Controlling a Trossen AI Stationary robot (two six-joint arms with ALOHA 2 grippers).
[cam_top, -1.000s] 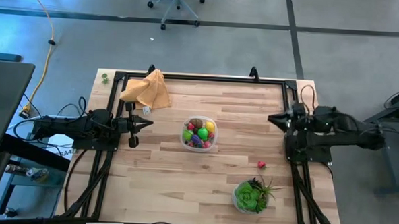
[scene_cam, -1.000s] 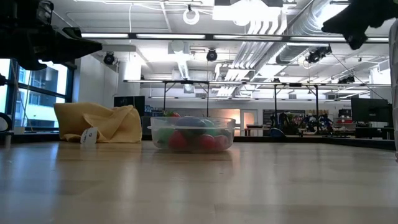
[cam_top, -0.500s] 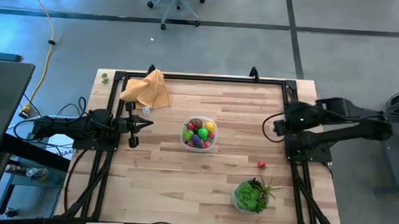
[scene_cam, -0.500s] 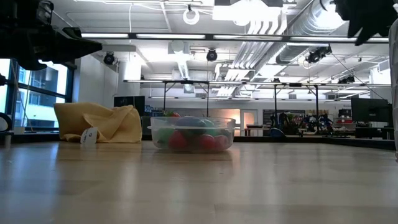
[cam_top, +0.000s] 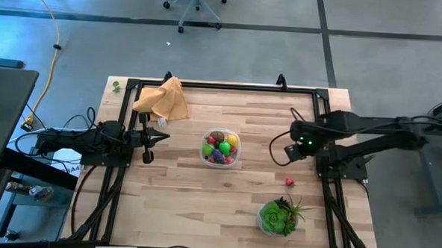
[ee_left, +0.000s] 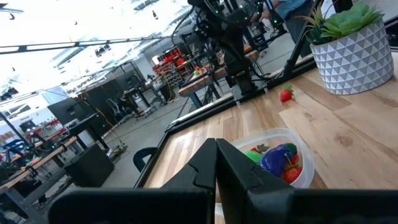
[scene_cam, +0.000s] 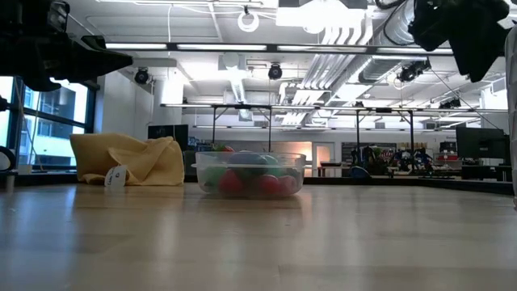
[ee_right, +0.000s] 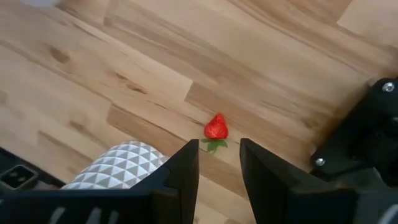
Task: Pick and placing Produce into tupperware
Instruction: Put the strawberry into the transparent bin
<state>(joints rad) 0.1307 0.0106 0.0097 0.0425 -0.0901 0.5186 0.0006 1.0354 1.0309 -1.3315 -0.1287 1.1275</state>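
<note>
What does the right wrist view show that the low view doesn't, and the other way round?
Only the right wrist view shows the loose red strawberry lying on the wood ahead of the right gripper, whose fingers stand apart, plus the white faceted plant pot beside it. Only the low view shows the tupperware filled with produce, the yellow cloth at its side, and the room behind. Both show the wooden table.

One tupperware [cam_top: 221, 148], one loose strawberry [cam_top: 289, 182], one potted plant [cam_top: 278, 218], one cloth [cam_top: 163, 100].
</note>
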